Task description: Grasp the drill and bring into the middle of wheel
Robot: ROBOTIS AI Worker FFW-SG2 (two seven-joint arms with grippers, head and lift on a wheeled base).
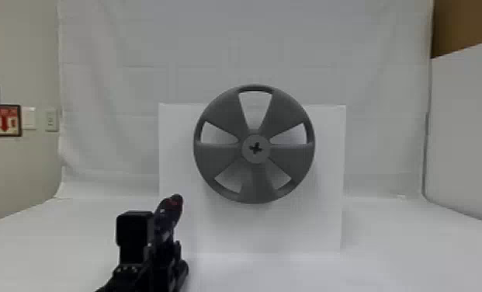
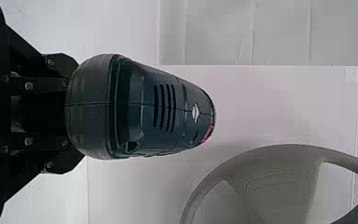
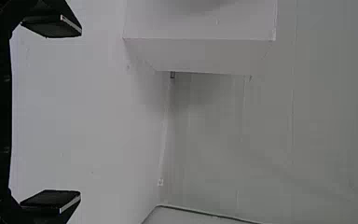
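1 drill (image 1: 169,217) pinched between left gripper (image 1: 154,268) fingers | location: head view, below and left of wheel (image 1: 221,159) hub | right gripper (image 3: 80,113): fingers spread, nothing between | markings: pale diamond logo (image 2: 196,112) on drill housing; red-and-white sign (image 1: 4,120) with down arrow, left wall; hub bears dark cross

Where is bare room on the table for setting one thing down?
Right of the white box, up to the white side panel, the table looks bare; the open right gripper faces this side. Another patch lies left of the drill. It is tightest between the drill, held in the left gripper, and the wheel before the box.
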